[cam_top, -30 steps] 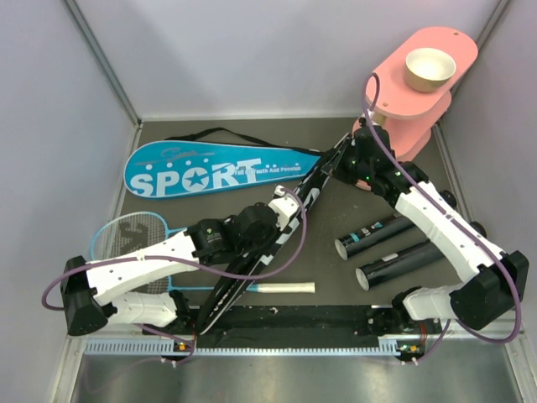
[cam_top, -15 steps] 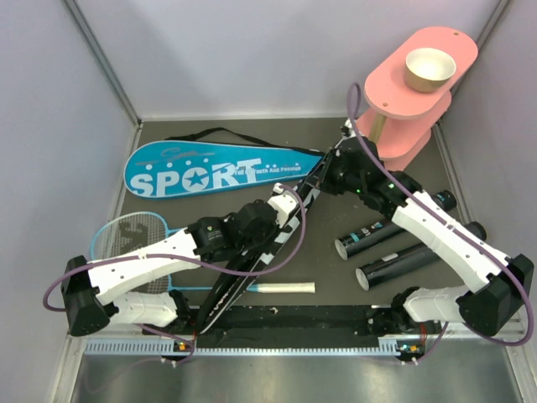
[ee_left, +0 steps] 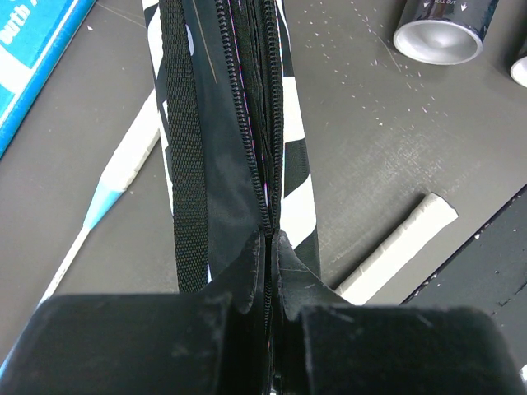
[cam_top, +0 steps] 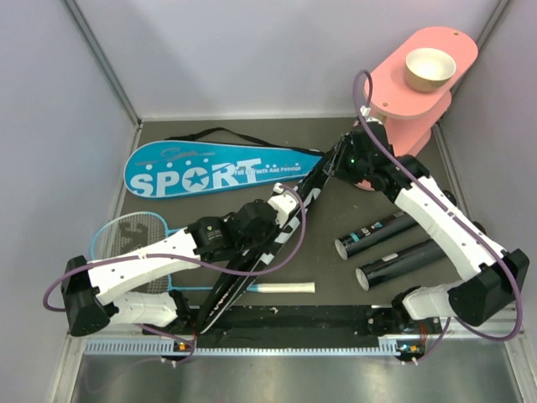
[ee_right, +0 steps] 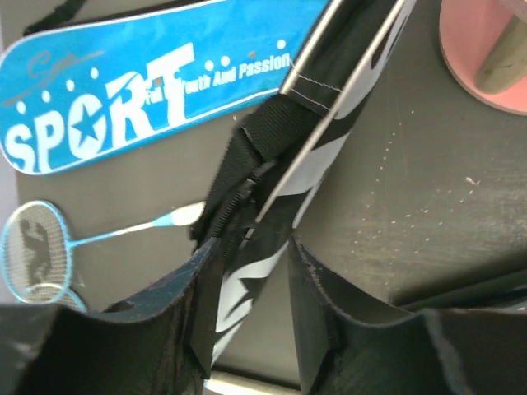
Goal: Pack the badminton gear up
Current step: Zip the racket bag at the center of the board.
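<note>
My left gripper (ee_left: 268, 247) is clenched on the zipper edge of the black racket bag (cam_top: 317, 183), which slants across the tabletop (cam_top: 331, 264) from its near edge toward the far right corner. My right gripper (ee_right: 251, 263) is released, fingers straddling the bag's far end.

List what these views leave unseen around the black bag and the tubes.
1. Black racket bag contents: left wrist view, zipper edges pressed together where the left gripper pinches them.
2. Right gripper contact: right wrist view, fingers apart astride the bag, touch unclear; top view, dark fingers merge with the dark bag.
3. Tubes contents: top view too small; left wrist view cuts them at the top edge.
</note>
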You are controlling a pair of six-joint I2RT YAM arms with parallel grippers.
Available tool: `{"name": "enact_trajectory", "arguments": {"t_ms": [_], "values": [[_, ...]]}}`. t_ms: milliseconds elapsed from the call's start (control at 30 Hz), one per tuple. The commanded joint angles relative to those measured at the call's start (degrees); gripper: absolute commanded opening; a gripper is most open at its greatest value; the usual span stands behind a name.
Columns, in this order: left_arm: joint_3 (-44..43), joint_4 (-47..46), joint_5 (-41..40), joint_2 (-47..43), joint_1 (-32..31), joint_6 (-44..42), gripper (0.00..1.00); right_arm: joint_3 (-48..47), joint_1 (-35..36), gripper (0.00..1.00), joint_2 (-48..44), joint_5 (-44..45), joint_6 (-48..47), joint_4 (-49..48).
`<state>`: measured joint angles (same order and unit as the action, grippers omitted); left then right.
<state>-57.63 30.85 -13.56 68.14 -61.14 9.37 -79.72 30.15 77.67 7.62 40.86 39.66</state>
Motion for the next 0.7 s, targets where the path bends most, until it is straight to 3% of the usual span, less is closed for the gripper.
{"name": "enact_trajectory", "arguments": {"t_ms": [0,367,667], "values": [[-0.6,-2.8,0.0,-0.8,0.2,0.1,0.00,4.1,-1.9,0.35,-4.4,-2.4,-9.8,-8.4],[-1.0,-2.9,1.0,-0.4,0.3,0.7,0.00,5.1,-2.1,0.37,-3.0,-7.3,-14.4,-12.1],[-1.0,-2.6,0.8,-0.6,0.2,0.6,0.00,4.8,-2.1,0.27,-1.6,-7.4,-14.1,-11.6]]}}
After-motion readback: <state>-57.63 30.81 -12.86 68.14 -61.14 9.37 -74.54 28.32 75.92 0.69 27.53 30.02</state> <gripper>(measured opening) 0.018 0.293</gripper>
